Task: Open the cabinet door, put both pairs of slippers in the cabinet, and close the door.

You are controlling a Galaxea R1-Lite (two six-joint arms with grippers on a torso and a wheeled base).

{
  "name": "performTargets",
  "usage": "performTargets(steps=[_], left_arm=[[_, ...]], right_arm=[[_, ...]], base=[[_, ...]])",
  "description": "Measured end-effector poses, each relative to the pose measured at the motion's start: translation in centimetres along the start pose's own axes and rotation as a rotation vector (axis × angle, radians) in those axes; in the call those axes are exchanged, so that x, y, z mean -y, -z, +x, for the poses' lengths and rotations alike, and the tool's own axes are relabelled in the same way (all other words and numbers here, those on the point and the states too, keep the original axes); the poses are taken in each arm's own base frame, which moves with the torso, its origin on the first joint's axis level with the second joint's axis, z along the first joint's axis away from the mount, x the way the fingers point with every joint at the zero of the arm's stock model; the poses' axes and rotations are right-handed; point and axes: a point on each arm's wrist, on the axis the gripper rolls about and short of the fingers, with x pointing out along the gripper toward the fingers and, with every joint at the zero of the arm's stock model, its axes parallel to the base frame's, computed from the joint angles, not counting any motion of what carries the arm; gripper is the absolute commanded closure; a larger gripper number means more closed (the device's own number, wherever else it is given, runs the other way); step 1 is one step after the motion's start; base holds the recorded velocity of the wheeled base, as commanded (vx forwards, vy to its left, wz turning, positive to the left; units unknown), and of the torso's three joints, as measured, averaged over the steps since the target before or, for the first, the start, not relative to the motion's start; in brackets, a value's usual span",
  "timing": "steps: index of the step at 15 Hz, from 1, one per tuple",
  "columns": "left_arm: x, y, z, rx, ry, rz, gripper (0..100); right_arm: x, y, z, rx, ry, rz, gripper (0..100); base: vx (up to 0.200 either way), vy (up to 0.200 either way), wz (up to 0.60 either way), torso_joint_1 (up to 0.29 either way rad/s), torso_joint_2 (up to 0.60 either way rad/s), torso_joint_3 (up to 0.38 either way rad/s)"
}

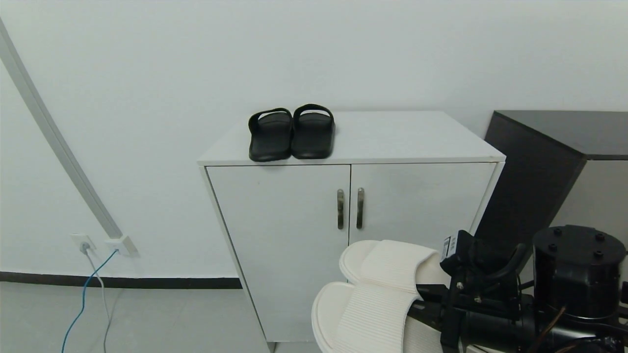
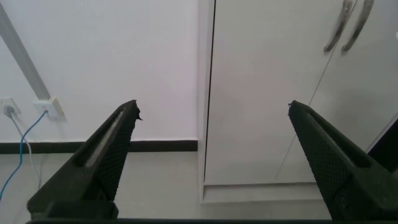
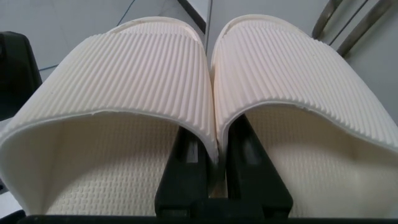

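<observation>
- R hand [image 3: 214, 165] is clenching the white slippers [image 1: 387, 289], one finger inside each, pinching inner walls together; pair is hanging low before the cabinet [image 1: 407, 135], R-door side.
- The black slippers [image 1: 292, 132] are sitting side by side on cabinet top, front-left.
- Both doors [image 1: 284, 235] are sitting closed.
- L hand [image 2: 214, 107] is hanging released, fingers wide apart, facing L door.

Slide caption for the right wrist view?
Right gripper clamps the white slippers side by side, cabinet handles beyond.
</observation>
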Motion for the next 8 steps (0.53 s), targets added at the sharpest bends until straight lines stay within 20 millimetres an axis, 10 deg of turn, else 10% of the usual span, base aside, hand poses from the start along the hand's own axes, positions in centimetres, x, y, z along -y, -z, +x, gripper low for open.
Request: performTargets(steps=[8], left_arm=[[0.00, 0.00, 0.00, 0.000, 0.000, 0.000, 0]], right_arm=[[-0.05, 0.08, 0.00, -0.003, -0.002, -0.002, 100]], base=[[0.000, 0.000, 0.00, -0.118, 0.47, 0.342]])
